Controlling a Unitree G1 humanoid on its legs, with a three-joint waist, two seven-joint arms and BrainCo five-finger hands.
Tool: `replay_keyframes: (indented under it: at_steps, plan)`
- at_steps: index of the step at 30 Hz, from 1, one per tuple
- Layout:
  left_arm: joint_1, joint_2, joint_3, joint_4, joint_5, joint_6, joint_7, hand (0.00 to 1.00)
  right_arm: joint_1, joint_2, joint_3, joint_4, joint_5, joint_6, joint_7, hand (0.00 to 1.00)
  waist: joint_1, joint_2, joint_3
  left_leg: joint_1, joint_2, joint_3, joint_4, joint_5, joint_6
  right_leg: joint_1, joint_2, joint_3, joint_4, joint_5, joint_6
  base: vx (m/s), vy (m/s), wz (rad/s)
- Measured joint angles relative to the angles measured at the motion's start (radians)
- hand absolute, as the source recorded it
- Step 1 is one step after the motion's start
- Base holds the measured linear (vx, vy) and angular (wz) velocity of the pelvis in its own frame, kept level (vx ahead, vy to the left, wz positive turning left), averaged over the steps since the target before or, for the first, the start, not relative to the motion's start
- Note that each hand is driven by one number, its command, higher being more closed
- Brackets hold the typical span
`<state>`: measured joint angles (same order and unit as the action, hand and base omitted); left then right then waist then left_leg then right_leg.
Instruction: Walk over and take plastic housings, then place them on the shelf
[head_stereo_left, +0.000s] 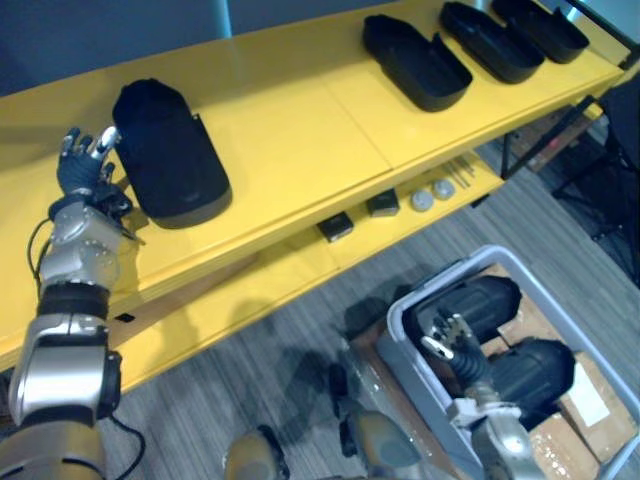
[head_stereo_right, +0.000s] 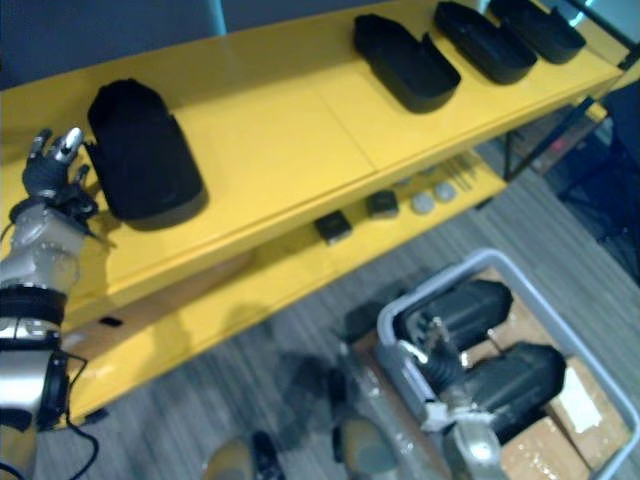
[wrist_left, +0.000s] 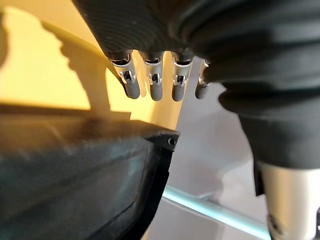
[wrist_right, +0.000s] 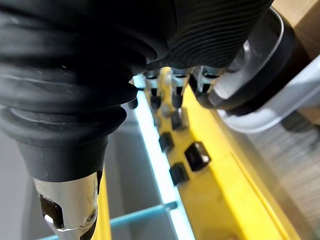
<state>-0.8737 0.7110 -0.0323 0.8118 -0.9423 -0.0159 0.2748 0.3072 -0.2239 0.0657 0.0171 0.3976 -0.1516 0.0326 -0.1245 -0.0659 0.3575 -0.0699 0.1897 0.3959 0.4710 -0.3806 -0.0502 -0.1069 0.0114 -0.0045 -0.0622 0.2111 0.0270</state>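
Being held upright at the left edge of a hollow-side-up black plastic housing is the left hand, fingers straight and apart, nothing being gripped. Whether the shell is being touched cannot be told. In the left wrist view its fingers are being shown hanging loose above that housing's dark rim. This housing is being carried by the top board of the yellow shelf, toward the left end.

At the right end, three more are being carried in a row, hollow side up: a second housing, a third housing and a fourth housing, near each other and well apart from the first.

On the lower board, small black blocks and grey discs are being stored.

The right hand is being held low inside a grey bin on the floor, fingers loosely spread, clamped on nothing. Two bin housings are being shown in there: an upper bin housing just past the fingertips and a lower bin housing beside the wrist. Contact cannot be told. Cardboard is being shown beside the bin.
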Motion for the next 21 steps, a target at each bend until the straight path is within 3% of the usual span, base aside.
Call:
replay_keyframes:
  at_steps: [6,15,21]
  plan:
    - [-0.037,-0.019,-0.028,-0.008,-0.038,-0.008,0.107,0.0,-0.001,0.022,0.045,0.024,0.0,-0.009,-0.037,0.0,0.0,-0.017,-0.001,0.001,-0.011,-0.002,-0.018,0.009,0.002,0.0,-0.009,-0.006,-0.009,0.003,0.004,0.01,0.002,0.03]
    - [-0.085,-0.091,-0.061,-0.031,-0.073,-0.029,0.164,0.0,0.002,0.041,0.079,0.042,0.0,-0.027,-0.068,0.0,-0.003,-0.042,-0.001,0.0,-0.015,-0.001,-0.022,0.01,0.003,-0.001,-0.012,-0.005,-0.015,0.006,0.007,0.0,0.0,0.0]
    - [-0.112,-0.127,-0.067,-0.043,-0.08,-0.039,0.209,0.0,0.003,0.044,0.11,0.044,0.001,-0.029,-0.089,0.0,-0.021,-0.064,-0.002,0.0,-0.015,-0.001,-0.021,0.01,0.003,-0.001,-0.011,-0.003,-0.015,0.006,0.007,0.0,0.0,0.0]
